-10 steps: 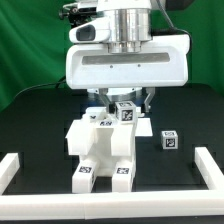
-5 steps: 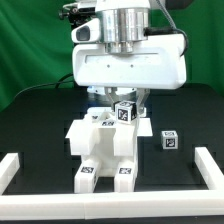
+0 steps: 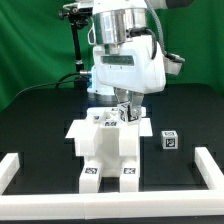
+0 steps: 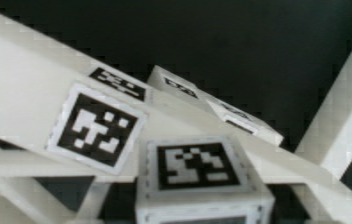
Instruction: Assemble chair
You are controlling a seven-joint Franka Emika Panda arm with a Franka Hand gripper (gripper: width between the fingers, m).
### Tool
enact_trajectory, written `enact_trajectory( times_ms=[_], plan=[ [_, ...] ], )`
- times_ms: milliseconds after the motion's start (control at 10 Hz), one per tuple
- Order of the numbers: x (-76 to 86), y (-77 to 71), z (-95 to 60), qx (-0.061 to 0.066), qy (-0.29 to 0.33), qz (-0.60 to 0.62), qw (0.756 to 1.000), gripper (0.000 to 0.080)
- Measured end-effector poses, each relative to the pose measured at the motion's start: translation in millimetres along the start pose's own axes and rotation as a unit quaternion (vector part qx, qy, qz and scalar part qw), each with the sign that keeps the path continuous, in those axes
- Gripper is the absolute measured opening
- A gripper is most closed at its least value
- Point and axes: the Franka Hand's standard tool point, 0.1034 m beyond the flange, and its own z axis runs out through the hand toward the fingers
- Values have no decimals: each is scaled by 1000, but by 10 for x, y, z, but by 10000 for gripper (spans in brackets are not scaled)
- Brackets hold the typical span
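Observation:
The partly built chair is a blocky white stack of tagged parts in the middle of the black table. My gripper hangs over its back top and is shut on a small tagged white cube, held at the chair's upper edge. I cannot tell whether the cube touches the chair. In the wrist view the cube fills the space between my fingers, with the gripper around it. The chair's white panels with several tags lie slanted just beyond it.
A second small tagged cube lies loose on the table on the exterior view's right of the chair. Long white border rails frame the table at the left, the right and the front.
The wrist has turned about its axis, so the broad white hand now faces sideways. The cube stays in the fingers at nearly the same spot over the chair.

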Motion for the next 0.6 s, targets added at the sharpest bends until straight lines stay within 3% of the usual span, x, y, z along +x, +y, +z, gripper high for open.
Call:
enact_trajectory(
  times_ms=[100,200,300,400,600],
  plan=[
    [0,0,0,0,0,-8,1000,433],
    [6,2,0,-1,1,-31,1000,433],
    [29,5,-4,-3,1,-137,991,572],
    [23,-3,-11,-8,-1,-220,976,632],
    [-39,23,22,-15,-3,-364,931,646]
  ],
)
